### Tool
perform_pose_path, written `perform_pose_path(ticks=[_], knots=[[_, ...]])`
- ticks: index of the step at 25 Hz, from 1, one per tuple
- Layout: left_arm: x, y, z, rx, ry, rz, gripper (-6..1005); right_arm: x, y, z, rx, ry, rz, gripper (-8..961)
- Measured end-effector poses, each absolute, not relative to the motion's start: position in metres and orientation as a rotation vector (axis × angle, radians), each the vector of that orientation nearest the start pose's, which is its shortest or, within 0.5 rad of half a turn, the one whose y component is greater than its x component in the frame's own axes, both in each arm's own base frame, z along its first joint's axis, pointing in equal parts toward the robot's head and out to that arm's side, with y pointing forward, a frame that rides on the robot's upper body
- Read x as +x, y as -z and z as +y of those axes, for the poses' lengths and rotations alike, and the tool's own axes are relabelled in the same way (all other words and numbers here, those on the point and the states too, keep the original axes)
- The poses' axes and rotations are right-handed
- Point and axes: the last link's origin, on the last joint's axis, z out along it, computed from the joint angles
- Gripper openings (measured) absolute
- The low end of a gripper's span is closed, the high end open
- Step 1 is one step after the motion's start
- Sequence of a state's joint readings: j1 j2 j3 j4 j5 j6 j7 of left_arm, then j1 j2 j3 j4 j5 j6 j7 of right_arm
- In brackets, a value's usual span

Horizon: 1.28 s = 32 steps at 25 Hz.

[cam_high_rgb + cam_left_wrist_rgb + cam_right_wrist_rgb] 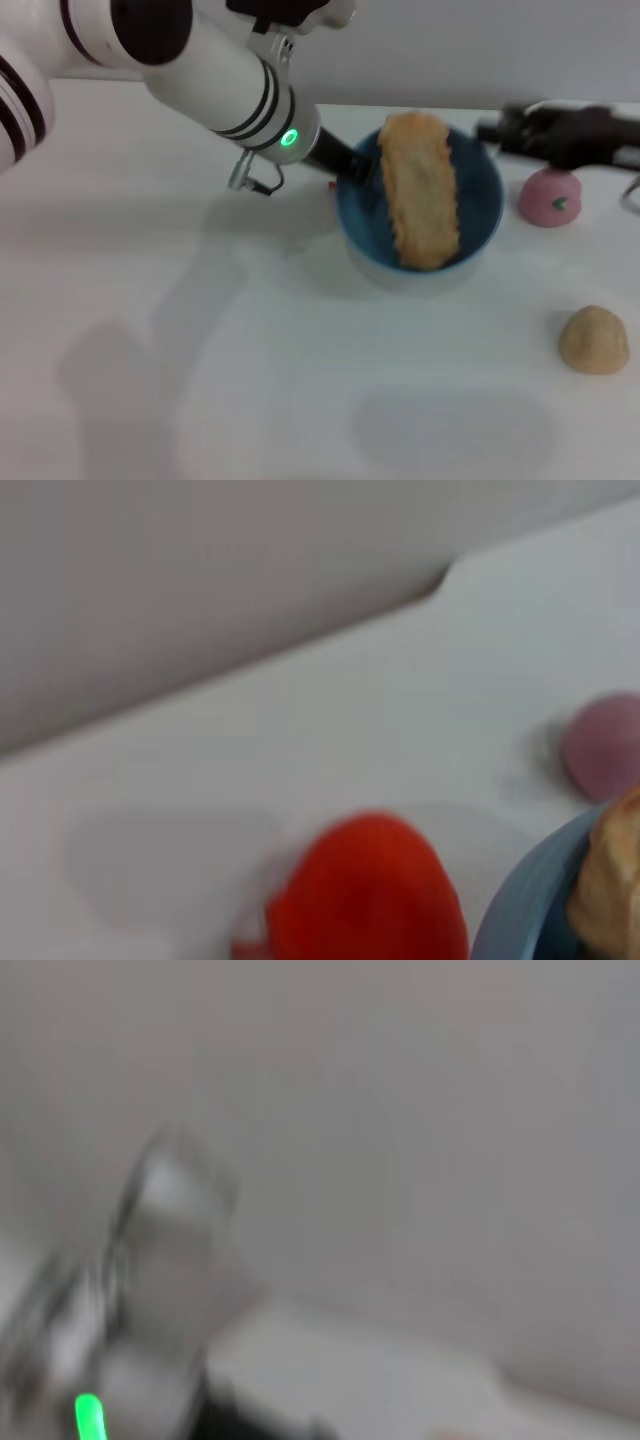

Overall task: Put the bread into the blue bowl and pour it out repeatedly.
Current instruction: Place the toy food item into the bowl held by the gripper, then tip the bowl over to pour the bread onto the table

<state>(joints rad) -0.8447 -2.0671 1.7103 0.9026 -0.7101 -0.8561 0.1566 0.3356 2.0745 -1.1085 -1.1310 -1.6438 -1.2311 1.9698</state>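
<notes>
The left gripper (352,166) sits at the left rim of the blue bowl (478,225), apparently clamped on that rim, though its fingers are dark against the bowl and the grip is a judgement. The bread (420,190) lies in the bowl, tan underside up, spanning it from the far rim to the near one and propped against both. The right gripper (497,128) hangs just beyond the bowl's far right rim; whether it is apart or together cannot be told.

Since the loaf bridges the bowl rather than settling inside, a hasty tilt could flip it out early or send it rolling towards the pink toy (549,197) or the round beige lump (594,340) on the right.

Only the left wrist view shows a red object (370,895) just beside the bowl; the head view hides nearly all of it behind the bowl.
</notes>
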Motion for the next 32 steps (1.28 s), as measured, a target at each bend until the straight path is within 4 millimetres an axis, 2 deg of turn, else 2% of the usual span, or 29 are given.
perform_pose_path(ticks=[1,2,5,8,11,14,21,26,32], knots=[[-0.135,0.087,0.418,-2.372,-0.094,-1.066,-1,0.214,-0.043,0.356,-2.409,-0.832,0.926,542],[-0.134,0.089,0.419,-2.371,-0.080,-1.032,-1,0.221,-0.055,0.353,-2.329,-0.939,0.952,568],[-0.132,0.100,0.423,-2.364,-0.049,-0.900,-1,0.249,-0.081,0.340,-2.131,-1.157,0.978,566],[-0.135,0.108,0.427,-2.348,-0.037,-0.809,-1,0.278,-0.100,0.317,-1.967,-1.325,0.955,565],[-0.134,0.110,0.431,-2.333,-0.002,-0.771,-1,0.303,-0.112,0.295,-1.851,-1.406,0.946,564],[-0.132,0.108,0.434,-2.317,0.046,-0.754,0,0.318,-0.114,0.282,-1.783,-1.429,0.975,563],[-0.127,0.110,0.436,-2.292,0.158,-0.617,0,0.336,-0.105,0.270,-1.716,-1.422,1.042,563],[-0.130,0.120,0.431,-2.294,0.201,-0.497,0,0.338,-0.103,0.268,-1.708,-1.423,1.051,564],[-0.132,0.122,0.426,-2.275,0.286,-0.422,-1,0.339,-0.102,0.268,-1.705,-1.424,1.056,564]])
